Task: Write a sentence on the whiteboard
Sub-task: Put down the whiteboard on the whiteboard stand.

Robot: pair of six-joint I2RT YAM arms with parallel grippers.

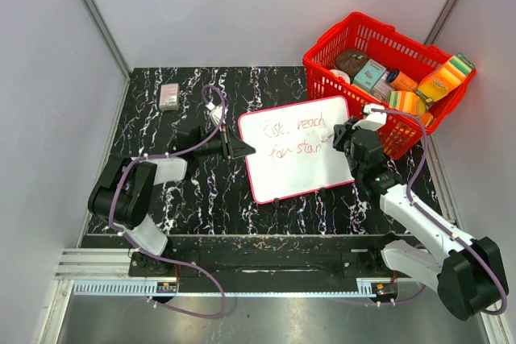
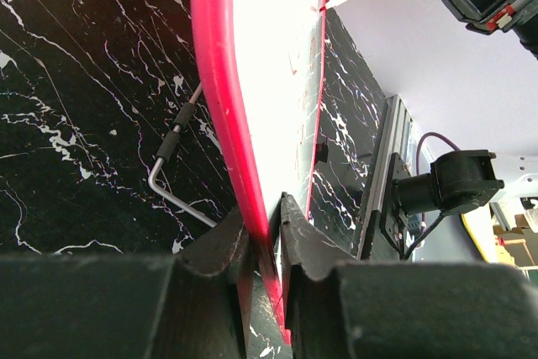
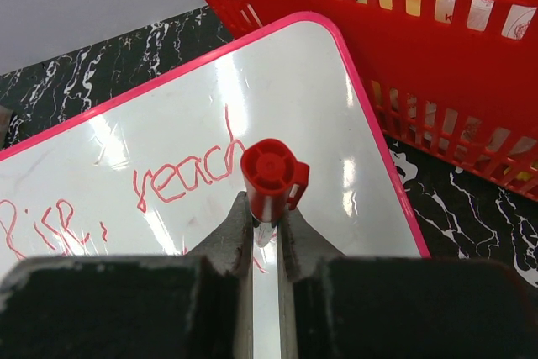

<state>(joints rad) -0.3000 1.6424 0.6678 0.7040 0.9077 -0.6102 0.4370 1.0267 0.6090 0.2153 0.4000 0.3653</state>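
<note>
The whiteboard (image 1: 302, 175) lies tilted in the middle of the black marble table, white with a red rim. The sentence (image 1: 292, 138) runs over it in two rows of red handwriting; "reach" (image 3: 181, 178) is legible in the right wrist view. My left gripper (image 1: 242, 149) is shut on the board's left edge, the red rim (image 2: 220, 98) pinched between the fingers (image 2: 267, 212). My right gripper (image 1: 337, 139) is over the board's right part, shut on a red marker (image 3: 271, 181) that stands tip down on the white surface (image 3: 294, 98). The tip is hidden by the fingers.
A red basket (image 1: 324, 70) full of packages stands at the back right, close to the board's right corner and my right wrist. A small grey block (image 1: 168, 96) lies at the back left. A bent metal rod (image 2: 172, 176) is under the board.
</note>
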